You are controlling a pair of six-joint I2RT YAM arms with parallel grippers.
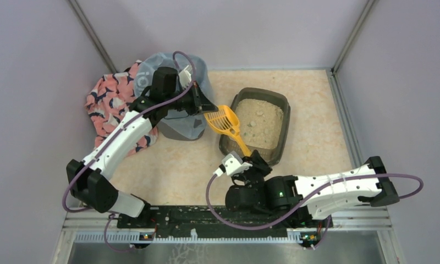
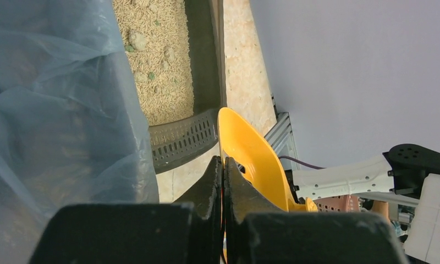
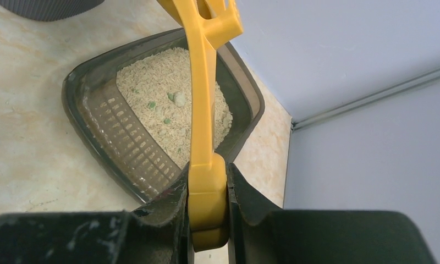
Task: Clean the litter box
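Litter box (image 3: 119, 137) just beyond R gripper (image 3: 207, 170) jaws clamping scoop (image 3: 201, 99).

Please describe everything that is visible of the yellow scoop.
The scoop is orange-yellow plastic: a slotted head and a long flat handle. It is held in the air, head between the bin and the litter box. The right gripper clamps the handle's end in its jaws; the left gripper pinches the head's rim.

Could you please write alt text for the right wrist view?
The right end effector is shut on the handle of a yellow scoop, which reaches up over the litter box. Beige litter with a few clumps lies inside.
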